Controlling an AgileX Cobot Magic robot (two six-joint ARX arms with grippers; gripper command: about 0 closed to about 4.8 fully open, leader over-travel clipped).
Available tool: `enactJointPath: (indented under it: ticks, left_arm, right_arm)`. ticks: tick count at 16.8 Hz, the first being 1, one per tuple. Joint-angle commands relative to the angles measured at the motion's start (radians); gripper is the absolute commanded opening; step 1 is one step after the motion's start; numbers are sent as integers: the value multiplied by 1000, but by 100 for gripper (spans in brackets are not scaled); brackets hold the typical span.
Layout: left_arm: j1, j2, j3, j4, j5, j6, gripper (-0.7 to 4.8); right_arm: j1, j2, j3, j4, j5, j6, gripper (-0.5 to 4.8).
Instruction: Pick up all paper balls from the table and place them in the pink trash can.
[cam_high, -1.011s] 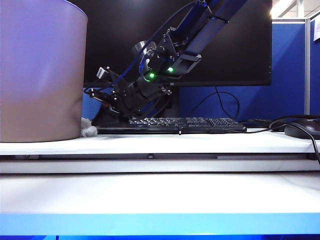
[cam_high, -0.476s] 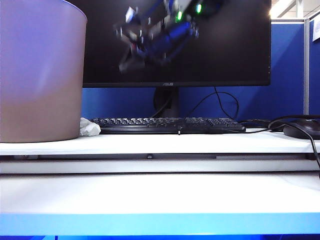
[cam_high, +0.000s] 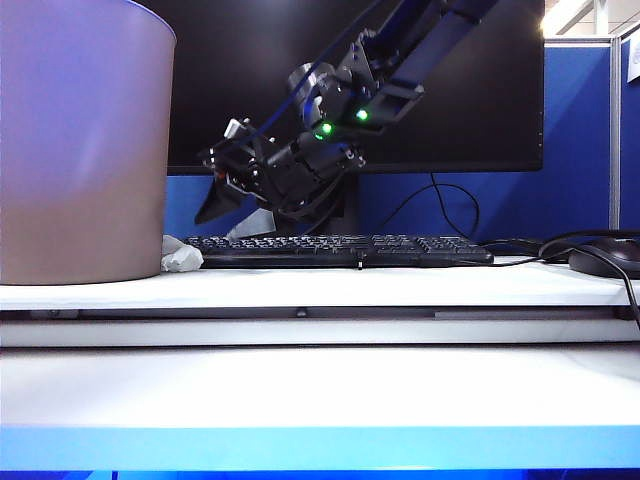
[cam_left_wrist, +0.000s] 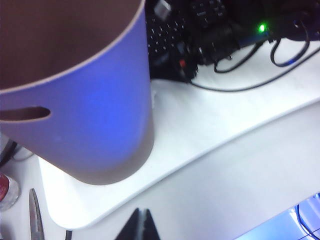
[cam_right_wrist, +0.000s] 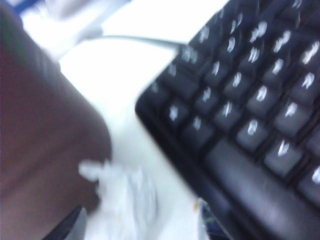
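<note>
Layout, exterior view:
- Bin (cam_high: 80, 150): on the table (cam_high: 400, 285), filling the upper left of the frame.
- Paper ball (cam_high: 180, 256): on the table, touching the bin's right base, just left of the keyboard (cam_high: 340, 250).
- Keyboard: centre of the frame, on the table, before the monitor (cam_high: 450, 100).
- Monitor: upper centre, behind the keyboard.
- Mouse (cam_high: 608, 258): right edge, on the table, right of the keyboard.
- Right gripper (cam_high: 228, 205): above the keyboard's left end, upper right of the ball, before the monitor.

Left wrist view:
- Left gripper (cam_left_wrist: 140, 227): bottom centre of the frame, over the table's edge, near the bin (cam_left_wrist: 90, 100).
- Scissors (cam_left_wrist: 34, 215): lower left corner, beside the bin.
</note>
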Motion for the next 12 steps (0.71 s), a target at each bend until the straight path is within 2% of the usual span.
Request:
enactJointPath:
  ticks: [1, 10, 11, 12]
  left_arm:
    - [2, -1, 3, -10, -2, 0, -6]
    - [2, -5, 3, -22, -3, 19, -6]
    - [2, -6, 3, -20, -2, 19, -6]
    - [2, -7, 4, -21, -3, 19, -6]
  right_arm:
    - [20, 26, 6, 95, -41, 48, 283]
    - [44, 87, 5, 56, -44, 50, 283]
    - [43, 93, 5, 43, -43, 50, 262]
    - [43, 99, 5, 38, -41, 50, 187]
